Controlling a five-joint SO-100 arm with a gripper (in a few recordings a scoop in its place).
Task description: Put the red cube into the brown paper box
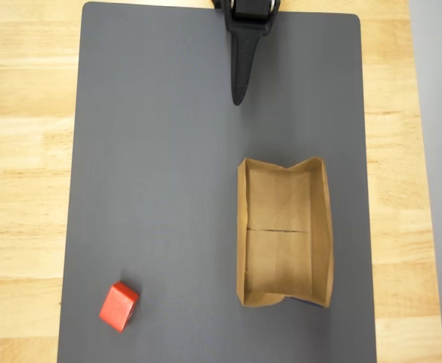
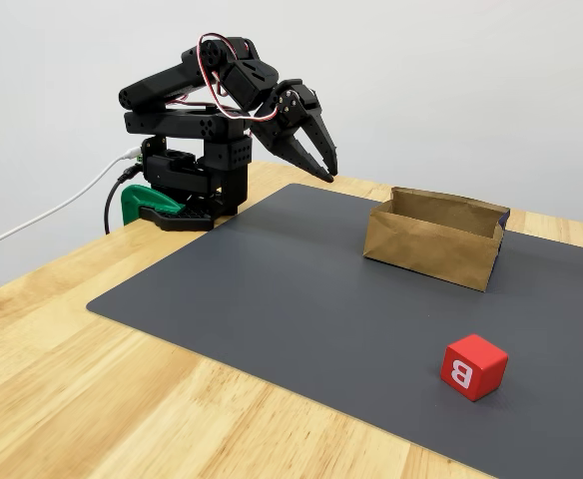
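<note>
Your black two-finger claw hung in the air at the far edge of the dark grey rectangular mat, folded back close to the black arm's base. Its fingers stood only slightly apart in the fixed view, with a narrow gap at the tips, and they held nothing and touched nothing. In the overhead view the claw showed as one dark tapered point aimed toward the near side, so the gap could not be read there.

The small bright red cube lay on the mat, well apart from your claw, at the near end of the mat. It carried a white letter B on one face in the fixed view. In the overhead view the red cube sat near the mat's lower left corner, turned a little askew to the mat's edges.

The open-topped brown kraft paper box stood upright on the mat between claw and cube in depth, to the right of the cube in the overhead view, a seam crossing its floor. The mat rested on a pale wooden worktop.
</note>
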